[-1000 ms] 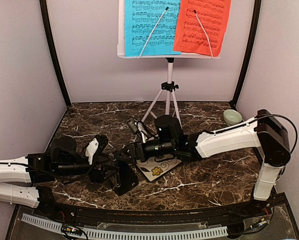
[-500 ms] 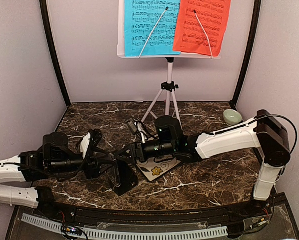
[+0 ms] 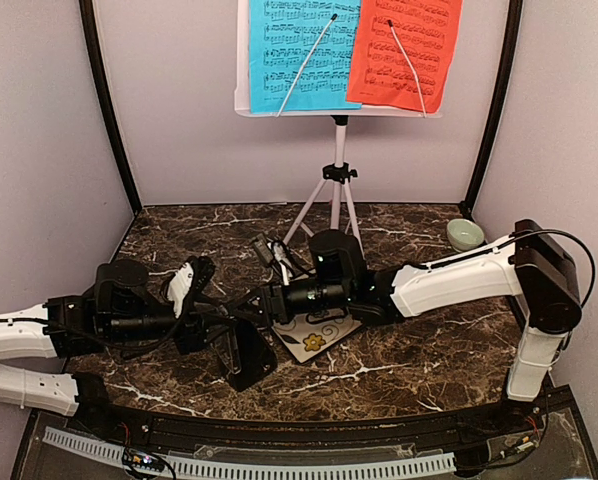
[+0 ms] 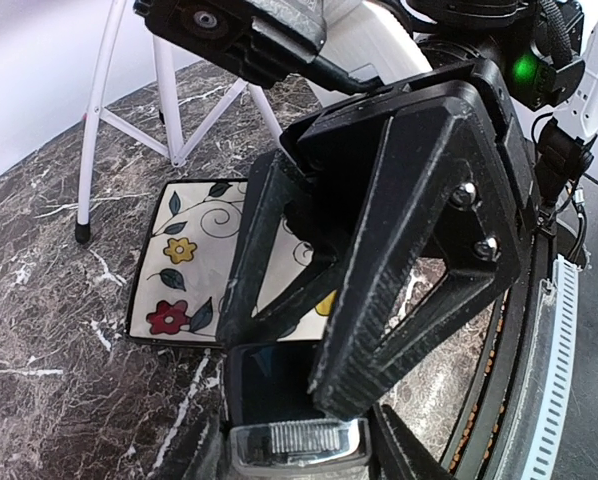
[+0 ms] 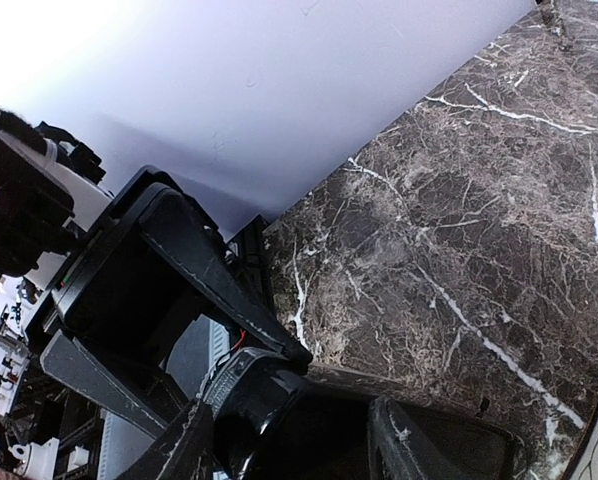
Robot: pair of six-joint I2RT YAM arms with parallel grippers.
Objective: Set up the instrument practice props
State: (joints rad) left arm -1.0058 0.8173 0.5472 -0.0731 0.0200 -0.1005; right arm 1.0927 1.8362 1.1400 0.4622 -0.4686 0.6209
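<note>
The white music stand (image 3: pixel 337 185) stands on its tripod at the back, with the blue music sheet (image 3: pixel 299 50) and the red music sheet (image 3: pixel 409 50) clipped on it. The black metronome (image 3: pixel 244 354) sits on the marble near the front, left of centre. My left gripper (image 3: pixel 215 326) comes in from the left, and its fingers lie tight against the metronome's silver ribbed end (image 4: pixel 297 438). My right gripper (image 3: pixel 252 305) reaches in from the right. The glossy metronome (image 5: pixel 254 400) sits between its fingers, which stand apart from it. The right gripper's fingers (image 4: pixel 409 250) fill the left wrist view.
A square floral tile (image 3: pixel 324 338) lies just right of the metronome, under the right arm. A small green bowl (image 3: pixel 465 234) sits at the back right. The right arm's wrist camera is by the tripod feet. Black frame posts stand at both back corners.
The left arm has pushed right toward the metronome. The metronome, stand and sheets have stayed put.
</note>
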